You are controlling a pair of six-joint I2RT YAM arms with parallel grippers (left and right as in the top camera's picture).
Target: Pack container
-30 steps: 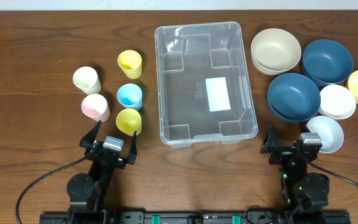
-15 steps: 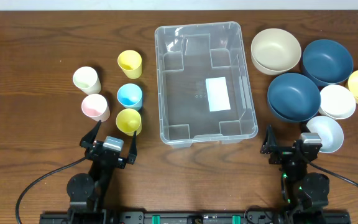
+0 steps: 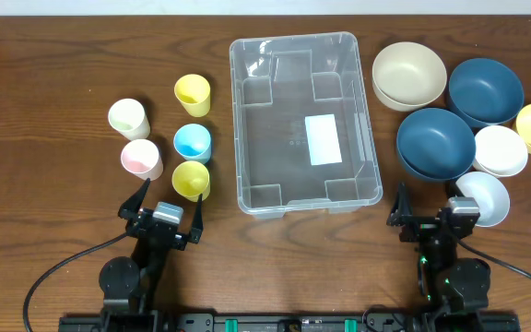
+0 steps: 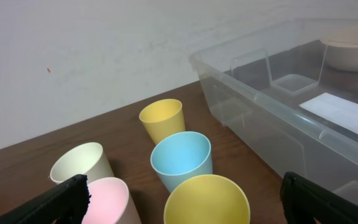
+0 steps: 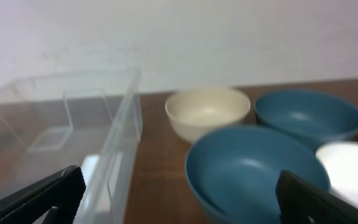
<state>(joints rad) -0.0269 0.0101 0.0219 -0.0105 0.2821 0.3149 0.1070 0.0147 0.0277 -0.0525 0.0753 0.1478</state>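
The clear container [image 3: 275,152] sits at top centre of the overhead view. Left gripper [image 3: 169,198] and right gripper [image 3: 425,198] have their jaws wide apart. The right gripper partly hides a pale blue bowl [image 3: 489,195].

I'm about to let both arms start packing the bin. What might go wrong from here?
The cups stand close: the open left gripper, reaching for the near yellow cup, might topple the blue cup or pink cup.
The bowls crowd each other: lifting the near dark blue bowl may shove the white bowl.
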